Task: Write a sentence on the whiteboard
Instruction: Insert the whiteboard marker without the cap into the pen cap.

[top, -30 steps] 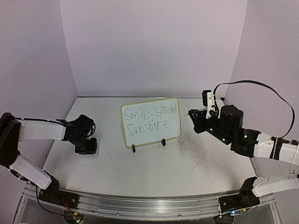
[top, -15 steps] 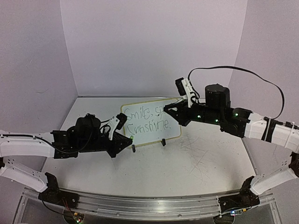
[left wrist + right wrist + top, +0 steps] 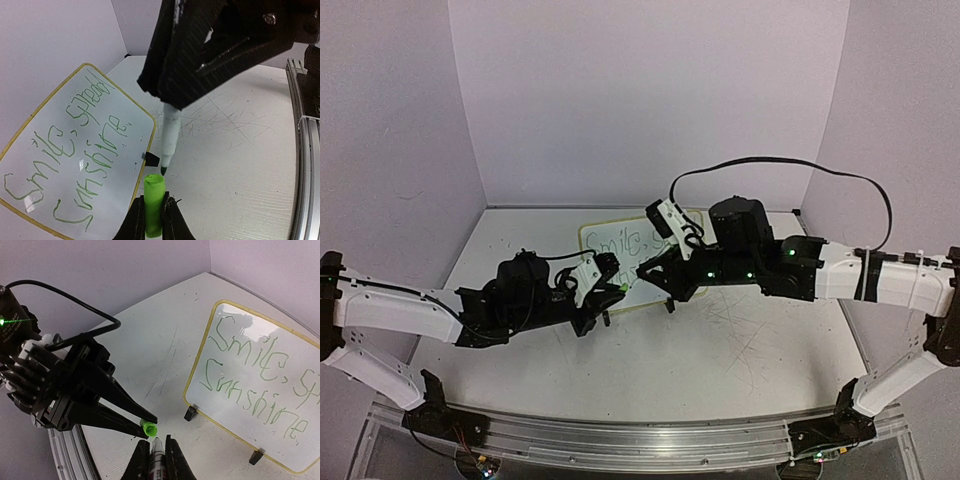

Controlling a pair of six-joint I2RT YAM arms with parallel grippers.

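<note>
Whiteboard (image 3: 235,347): standing on its feet, back-centre of table (image 3: 760,350) | sentence (image 3: 75,145): two green lines on board | left gripper (image 3: 146,428): clamped on green cap (image 3: 154,192) | right gripper (image 3: 153,445): clamped on marker (image 3: 169,135), tip just beside cap mouth, near board's front edge

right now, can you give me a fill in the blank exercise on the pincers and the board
The left pincer is shut on a ____ cap. The right pincer grips a marker with a ____ barrel. The sentence on the whiteboard fills ____ lines. Its second line reads ____.
Missing words: green; white; two; sunshine.
</note>
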